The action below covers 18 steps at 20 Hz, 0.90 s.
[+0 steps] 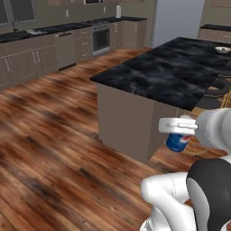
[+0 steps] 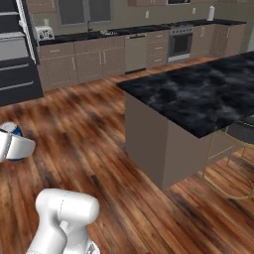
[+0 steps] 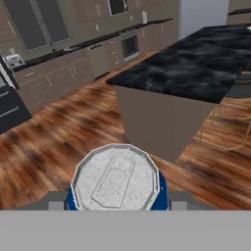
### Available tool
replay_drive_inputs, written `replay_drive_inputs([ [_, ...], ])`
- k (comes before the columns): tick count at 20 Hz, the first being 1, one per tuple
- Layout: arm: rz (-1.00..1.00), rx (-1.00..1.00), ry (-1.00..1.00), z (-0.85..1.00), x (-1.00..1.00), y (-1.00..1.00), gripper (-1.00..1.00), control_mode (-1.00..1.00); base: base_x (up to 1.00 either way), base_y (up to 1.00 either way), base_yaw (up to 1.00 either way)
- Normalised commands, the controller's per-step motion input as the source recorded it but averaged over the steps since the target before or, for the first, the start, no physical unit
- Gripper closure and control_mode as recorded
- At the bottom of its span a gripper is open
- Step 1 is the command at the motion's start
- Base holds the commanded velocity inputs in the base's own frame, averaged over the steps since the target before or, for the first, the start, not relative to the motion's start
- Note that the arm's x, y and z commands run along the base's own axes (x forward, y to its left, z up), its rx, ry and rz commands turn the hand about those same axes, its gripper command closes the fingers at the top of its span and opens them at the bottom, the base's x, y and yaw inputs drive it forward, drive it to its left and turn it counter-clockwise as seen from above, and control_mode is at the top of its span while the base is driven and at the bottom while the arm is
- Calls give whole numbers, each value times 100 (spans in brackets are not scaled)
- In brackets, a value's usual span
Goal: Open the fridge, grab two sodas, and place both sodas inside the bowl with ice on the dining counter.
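My gripper (image 1: 178, 135) is shut on a blue soda can (image 1: 179, 142) with a red-and-white logo, held upright low in front of the near end of the dining counter (image 1: 167, 72). The can's silver top (image 3: 116, 180) sits between my two fingers (image 3: 56, 201) in the hand view. In the right base view the gripper (image 2: 12, 145) and the can (image 2: 16, 130) are at the left edge. The cream bowl (image 1: 222, 49) rests at the far right end of the black marble top. The black fridge (image 2: 17, 74) stands at the back left, with light shelves showing in its upper part.
Black stools (image 1: 217, 88) with gold legs (image 2: 233, 163) line the island's right side. Brown cabinets and a stove (image 1: 100, 39) run along the back wall. Wide wooden floor (image 1: 49, 135) lies open to the left of the island.
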Motion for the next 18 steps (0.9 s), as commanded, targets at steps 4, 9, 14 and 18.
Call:
replay_drive_inputs([
  [4, 0, 0, 0, 0, 0, 0, 100, 100, 3, -100, 4],
  [9, 0, 0, 0, 0, 0, 0, 100, 100, 6, -100, 6],
  [14, 0, 0, 0, 0, 0, 0, 100, 100, 15, -100, 8],
  [18, 0, 0, 0, 0, 0, 0, 100, 100, 26, -100, 10],
])
